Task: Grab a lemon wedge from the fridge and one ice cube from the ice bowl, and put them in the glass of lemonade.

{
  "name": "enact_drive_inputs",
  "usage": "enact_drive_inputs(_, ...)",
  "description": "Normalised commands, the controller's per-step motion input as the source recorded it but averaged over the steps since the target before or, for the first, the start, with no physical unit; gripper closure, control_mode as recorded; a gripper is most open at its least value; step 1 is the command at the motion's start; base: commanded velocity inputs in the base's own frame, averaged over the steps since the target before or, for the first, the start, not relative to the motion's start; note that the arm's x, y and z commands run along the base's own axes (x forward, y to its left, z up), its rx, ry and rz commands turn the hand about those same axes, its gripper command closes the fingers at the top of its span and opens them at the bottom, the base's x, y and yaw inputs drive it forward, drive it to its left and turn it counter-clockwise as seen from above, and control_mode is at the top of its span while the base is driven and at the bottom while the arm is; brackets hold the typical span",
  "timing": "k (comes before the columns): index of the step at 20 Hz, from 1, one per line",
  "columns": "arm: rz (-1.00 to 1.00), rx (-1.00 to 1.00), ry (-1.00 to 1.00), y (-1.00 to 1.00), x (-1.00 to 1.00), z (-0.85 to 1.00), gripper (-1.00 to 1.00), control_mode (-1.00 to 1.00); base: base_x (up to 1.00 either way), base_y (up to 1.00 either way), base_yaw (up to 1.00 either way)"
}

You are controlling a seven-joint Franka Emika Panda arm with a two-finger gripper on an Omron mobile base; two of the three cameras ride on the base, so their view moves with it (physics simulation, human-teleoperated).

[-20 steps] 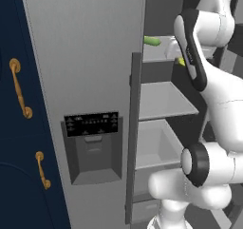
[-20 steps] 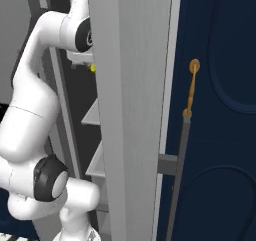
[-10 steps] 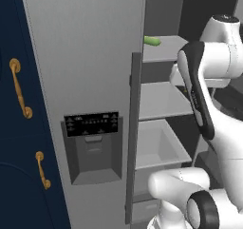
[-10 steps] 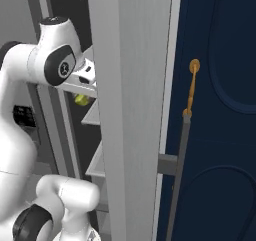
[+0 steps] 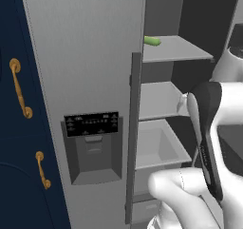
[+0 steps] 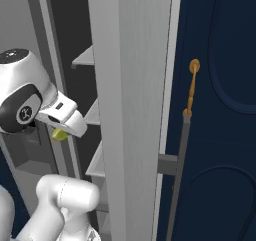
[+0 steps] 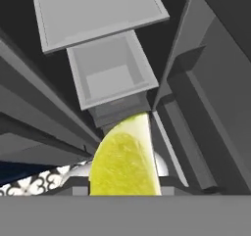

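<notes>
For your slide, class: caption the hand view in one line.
Lemon wedge held in the gripper, in front of the open fridge's shelves and drawer.

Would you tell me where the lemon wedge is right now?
The lemon wedge is held in the jaws, low in the hand view, in front of the open fridge; in the right base view it peeks out yellow under the hand, left of the fridge door.

Navy cabinets [image 5: 19, 185] with gold handles [image 5: 20, 88] at nine o'clock; another navy door [image 6: 220, 110] at three o'clock.
</notes>
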Motion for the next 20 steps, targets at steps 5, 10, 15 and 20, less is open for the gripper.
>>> enact_drive_inputs(5,0.01,0.00,0.00,0.00,-0.40,0.00,1.00,-1.00,0.00,0.00,0.00)
enact_drive_inputs(10,0.00,0.00,0.00,0.00,-0.08,0.00,1.00,-1.00,0.00,0.00,0.00)
enact_drive_inputs(15,0.00,0.00,0.00,0.00,0.00,0.00,1.00,1.00,-0.95,0.65,0.18)
enact_drive_inputs(20,0.00,0.00,0.00,0.00,0.00,0.00,1.00,1.00,-0.71,1.00,0.48)
